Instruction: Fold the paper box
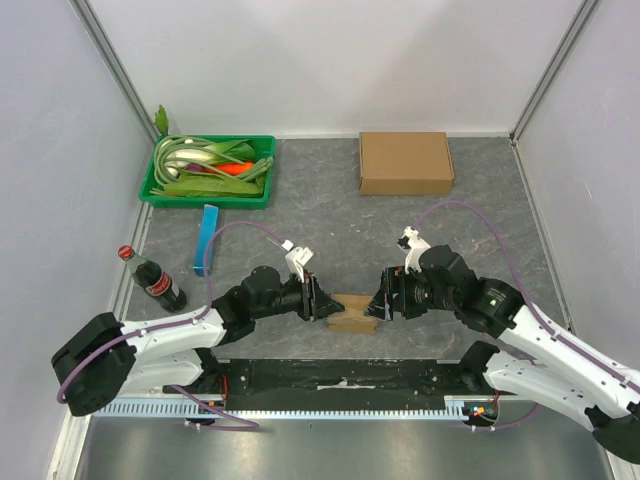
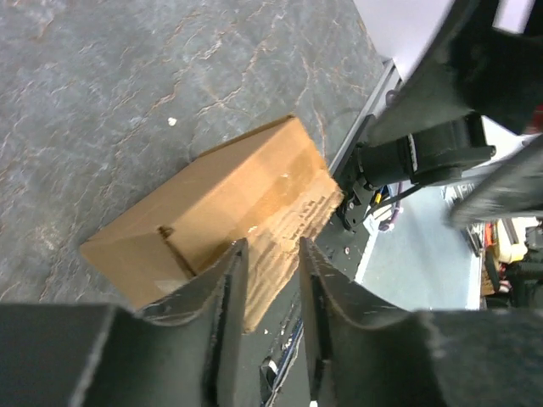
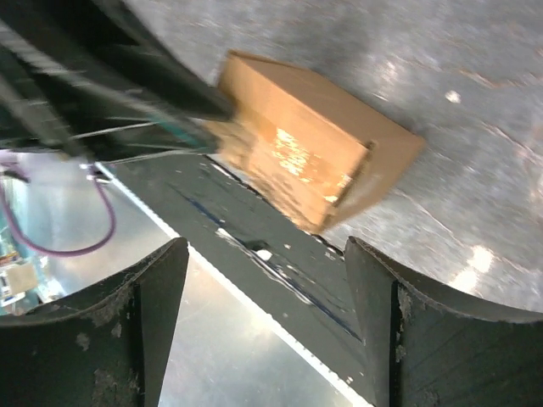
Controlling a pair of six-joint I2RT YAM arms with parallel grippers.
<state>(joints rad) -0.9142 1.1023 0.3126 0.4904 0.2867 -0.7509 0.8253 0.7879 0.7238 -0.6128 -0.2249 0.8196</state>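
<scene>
Grey marbled tabletop (image 1: 480, 240) between white walls, seen from above. The small brown paper box (image 1: 354, 313) lies at the near edge, between the left gripper (image 1: 318, 298) and the right gripper (image 1: 382, 300). Both of its ends are partly covered by the dark fingertips, and this view does not show how either pair of jaws stands.

Left wrist view: the paper box (image 2: 221, 212) lies on its side with a flap still partly open. The left gripper (image 2: 271, 248) has its jaws narrowly parted. The box's end shows through the gap, with a dark slit beside the card. Print on that end is illegible.

Right wrist view (blurred): the right gripper (image 3: 265, 246) has its jaws spread wide, with the paper box (image 3: 314, 144) beyond the tips and untouched. The left arm is a dark smear at upper left.

Only the top view shows the larger cardboard box (image 1: 405, 163), green tray (image 1: 150, 190), blue box (image 1: 207, 238) and bottle (image 1: 155, 280).
</scene>
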